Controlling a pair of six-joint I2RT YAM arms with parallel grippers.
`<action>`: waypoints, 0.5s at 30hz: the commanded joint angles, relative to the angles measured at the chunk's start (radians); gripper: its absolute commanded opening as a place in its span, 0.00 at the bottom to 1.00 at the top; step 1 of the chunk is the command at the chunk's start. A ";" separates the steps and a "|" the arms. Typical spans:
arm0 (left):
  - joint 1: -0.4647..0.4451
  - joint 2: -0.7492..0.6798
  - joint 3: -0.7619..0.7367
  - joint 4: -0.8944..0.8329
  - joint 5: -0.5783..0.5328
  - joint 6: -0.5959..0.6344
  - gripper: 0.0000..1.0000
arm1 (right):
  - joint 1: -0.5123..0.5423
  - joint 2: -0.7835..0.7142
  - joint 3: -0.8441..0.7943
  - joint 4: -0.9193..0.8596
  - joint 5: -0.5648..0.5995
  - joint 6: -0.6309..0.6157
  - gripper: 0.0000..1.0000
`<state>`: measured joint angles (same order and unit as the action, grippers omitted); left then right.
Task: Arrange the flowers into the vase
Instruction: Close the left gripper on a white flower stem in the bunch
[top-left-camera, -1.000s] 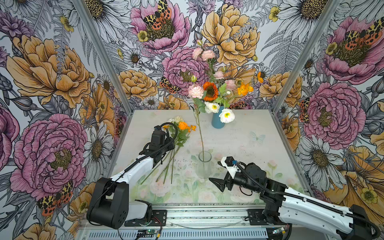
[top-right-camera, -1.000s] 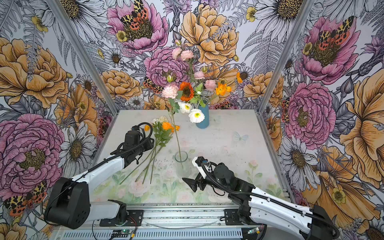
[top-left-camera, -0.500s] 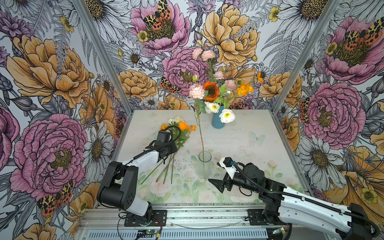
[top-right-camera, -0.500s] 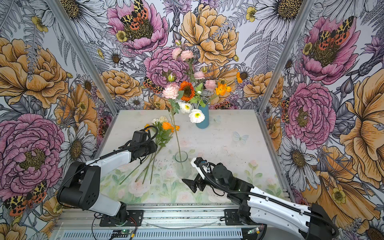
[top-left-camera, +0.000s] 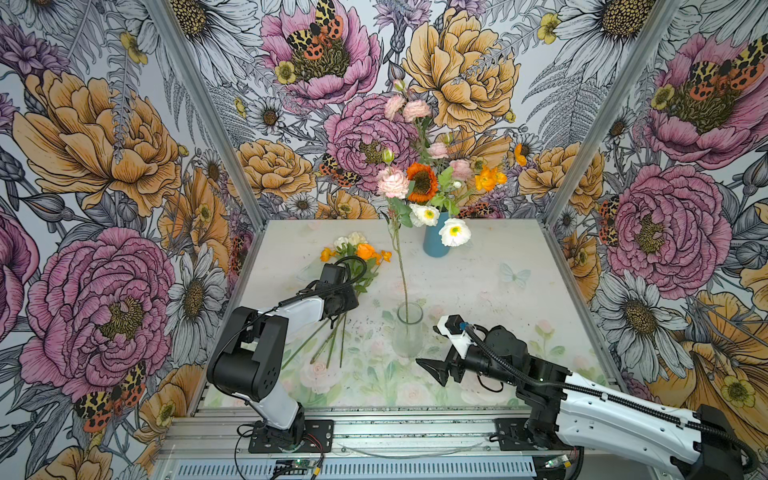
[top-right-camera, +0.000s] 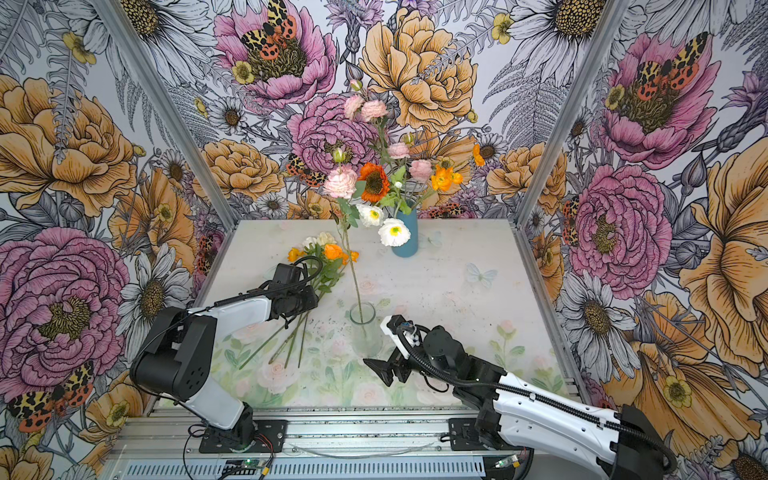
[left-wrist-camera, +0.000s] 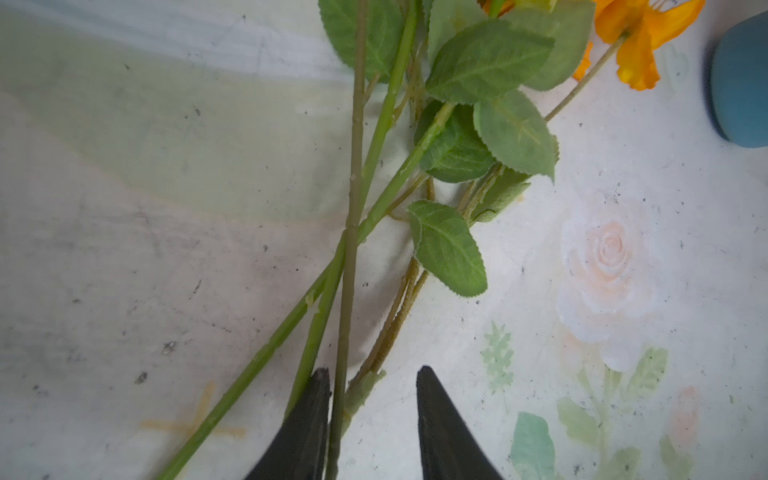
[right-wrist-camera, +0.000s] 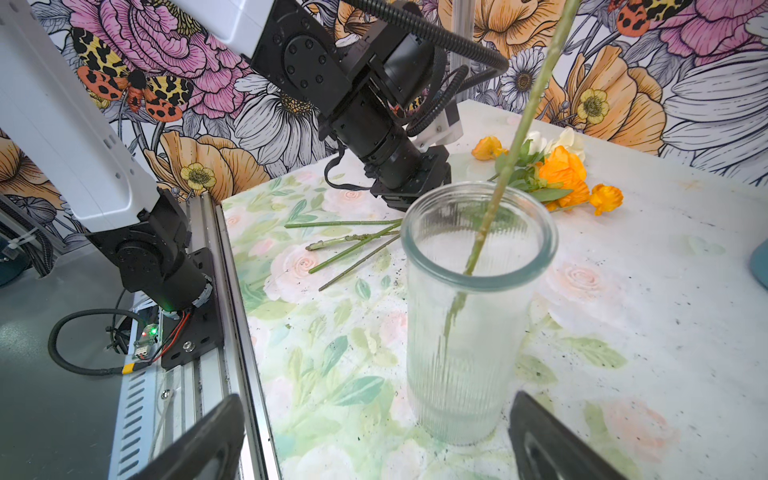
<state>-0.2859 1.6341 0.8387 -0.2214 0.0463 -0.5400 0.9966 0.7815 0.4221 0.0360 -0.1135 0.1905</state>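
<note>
Several loose flowers (top-left-camera: 358, 250) (top-right-camera: 328, 252) lie on the table's left half, orange and cream heads to the back, green stems (left-wrist-camera: 351, 216) fanning to the front. My left gripper (left-wrist-camera: 372, 372) points down over those stems, open to a narrow gap; one stem runs along a fingertip (left-wrist-camera: 320, 386). In both top views its wrist (top-left-camera: 338, 301) hides the jaws. A clear ribbed glass vase (top-left-camera: 409, 332) (right-wrist-camera: 469, 332) at centre front holds one tall pink flower (top-left-camera: 392, 183). My right gripper (top-left-camera: 432, 362) (right-wrist-camera: 376, 432) stands wide open just in front of the vase, holding nothing.
A blue vase (top-left-camera: 433, 243) (top-right-camera: 405, 245) full of pink, orange and white flowers stands at the back centre. Metal corner posts (top-left-camera: 208, 112) and flowered walls close in the table on three sides. A metal rail (top-left-camera: 374, 432) runs along the front edge.
My left arm has swung in and brought its gripper a little right and lower onto the stems, with the jaws narrowing. The right gripper has stayed open by the glass vase.
</note>
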 joint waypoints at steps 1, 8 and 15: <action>0.005 0.019 0.033 -0.001 -0.006 0.020 0.34 | 0.008 -0.012 0.018 0.000 -0.006 0.000 0.99; 0.008 0.028 0.047 0.004 -0.004 0.028 0.16 | 0.008 -0.006 0.018 0.001 -0.009 0.004 1.00; 0.011 -0.027 0.029 0.008 -0.007 0.054 0.00 | 0.007 0.002 0.023 0.005 -0.021 0.012 1.00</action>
<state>-0.2840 1.6558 0.8658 -0.2222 0.0456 -0.5125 0.9966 0.7811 0.4221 0.0349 -0.1177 0.1936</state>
